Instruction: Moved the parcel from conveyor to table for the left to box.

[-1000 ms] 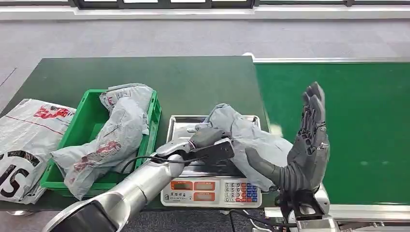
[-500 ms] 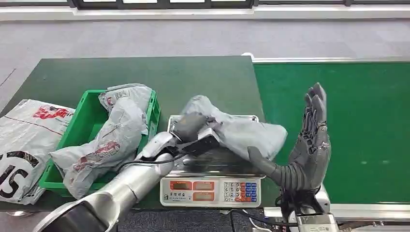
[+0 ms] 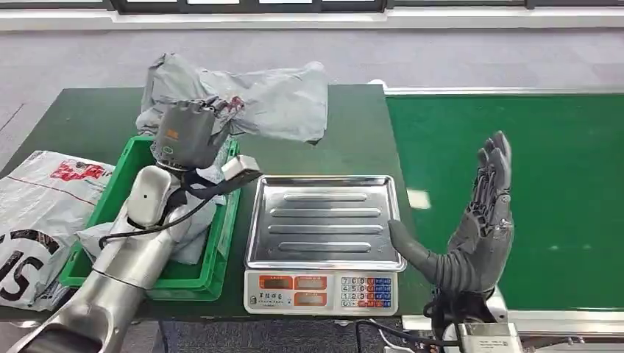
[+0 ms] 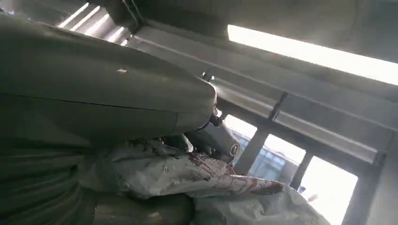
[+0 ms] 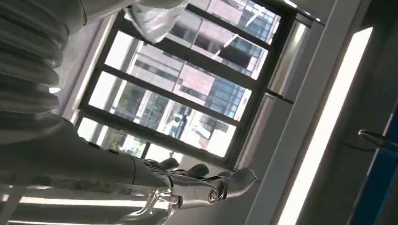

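A dark green table (image 3: pixel 309 125) spans the left and centre of the head view, with a brighter green conveyor (image 3: pixel 544 184) running off to its right. At the table's left edge lies a white printed bag (image 3: pixel 37 213), and just beside it stands a green crate (image 3: pixel 224 243) with a grey bag (image 3: pixel 188 239) inside, largely hidden by the left arm. A scale (image 3: pixel 324 250) with a bare steel tray sits between the crate and the conveyor. The grey parcel (image 3: pixel 257 99) hangs in the air above the crate's far end and the table behind it, gripped by the left hand (image 3: pixel 188 136), whose fingers are wrapped into its crumpled near end; the left wrist view shows the same wrinkled plastic (image 4: pixel 187 173) against the hand, though the fingers there are too dark to make out. The right hand (image 3: pixel 478 228) stands upright at the conveyor's near edge, holding nothing, fingers straight and thumb spread toward the scale
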